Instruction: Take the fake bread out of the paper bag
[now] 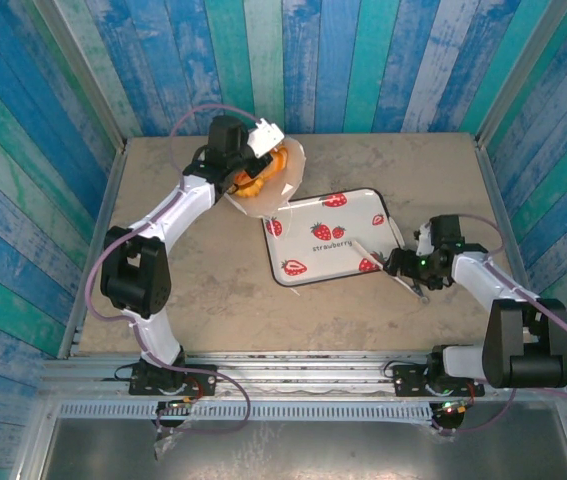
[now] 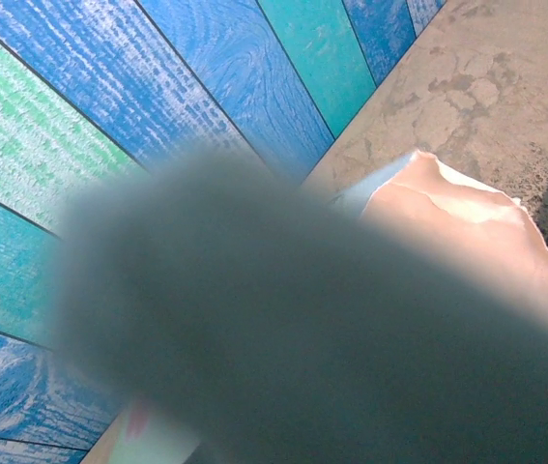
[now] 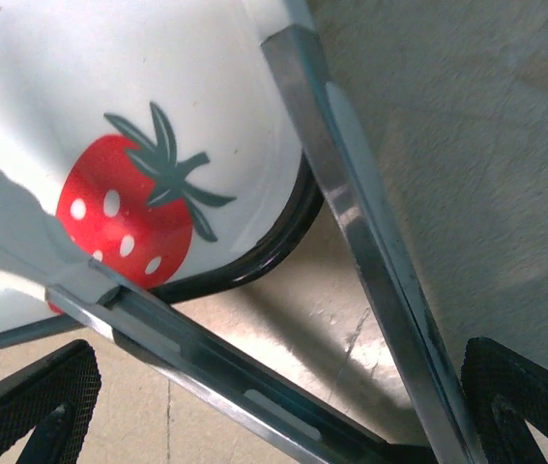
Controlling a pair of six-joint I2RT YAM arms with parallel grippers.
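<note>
listing, entry one: paper bag, crumpled and tipped at the far left of the surface, just beyond the strawberry-print tray.
entry two: fake bread, orange pieces showing at the bag's near left edge; whether fully clear of the paper cannot be told.
entry three: left gripper, fingers together, apparently pinched on the bag's upper edge; the wrist view is too blurred to confirm.
entry four: right gripper, fingers wide apart astride the metal tongs, holding nothing.
hazards: thin paper may slip or tear from the pinch, dropping bag and bread together. glossy loaves may roll past the tray. right fingers may snag the tray rim and drag it.
</note>
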